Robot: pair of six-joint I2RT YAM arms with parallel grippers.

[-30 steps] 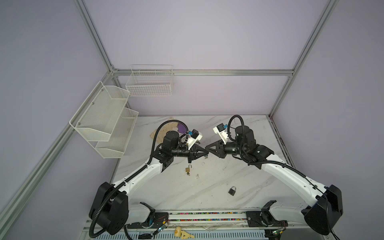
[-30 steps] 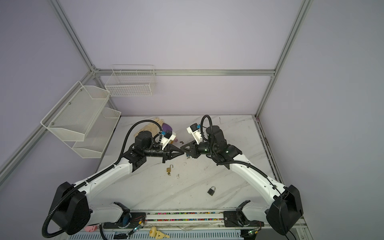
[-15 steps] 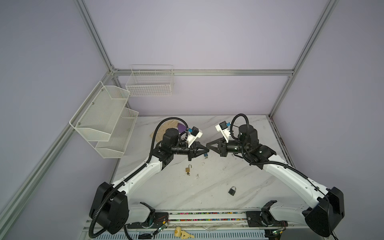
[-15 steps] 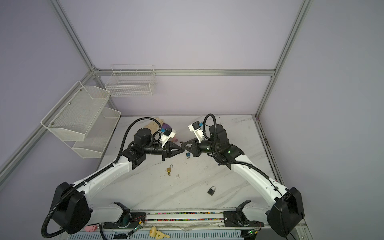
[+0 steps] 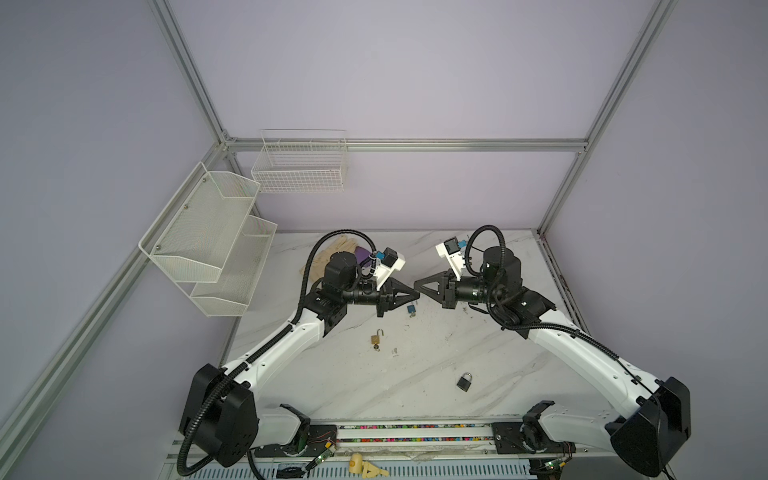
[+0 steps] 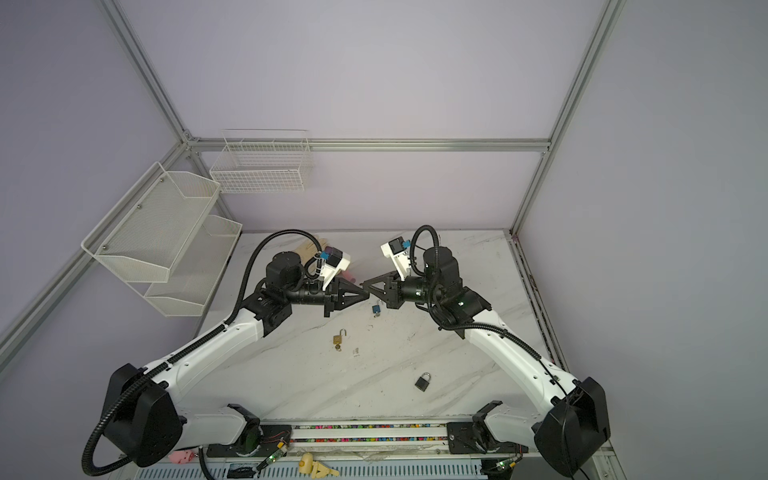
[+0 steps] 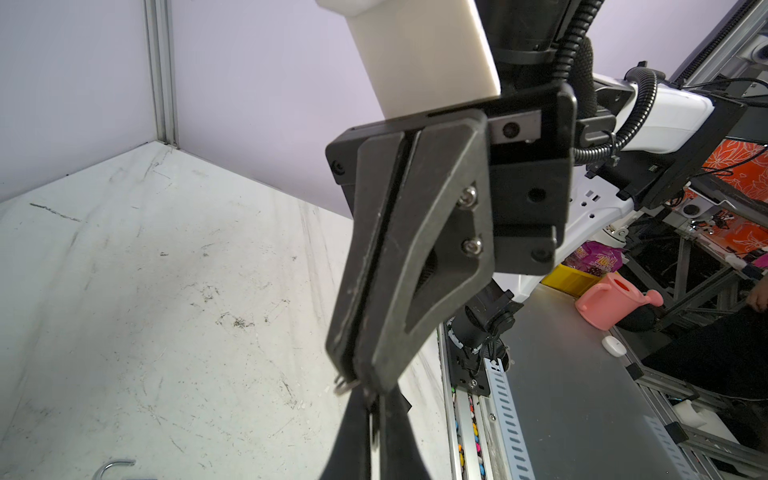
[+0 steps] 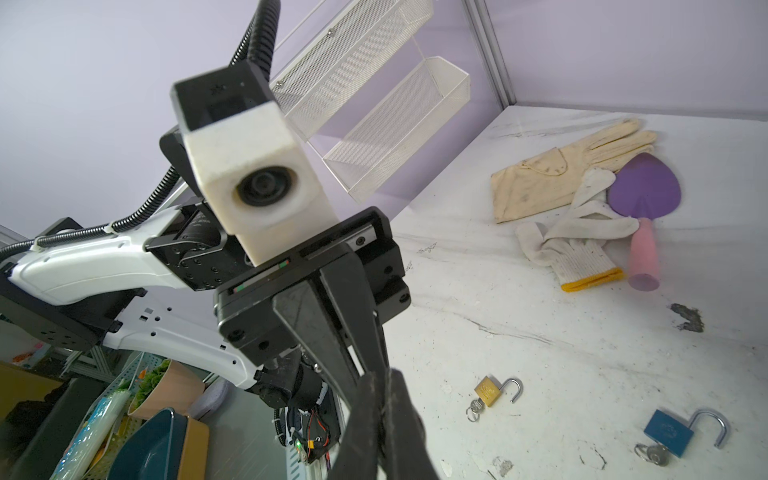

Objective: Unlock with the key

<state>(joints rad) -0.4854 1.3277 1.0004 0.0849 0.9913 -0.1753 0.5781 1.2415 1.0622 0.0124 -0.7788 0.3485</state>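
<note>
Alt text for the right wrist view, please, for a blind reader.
The left hand, shut, meets the shut right hand tip to tip close to the camera. Behind them on the table lie a brass padlock and a blue padlock, both with shackles open, plus gloves and a purple trowel.

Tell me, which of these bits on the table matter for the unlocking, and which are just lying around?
For the job: black padlock, shackle closed; brass padlock and blue padlock, both open with keys in them.
Lying about: two gloves, purple trowel, wall racks.
</note>
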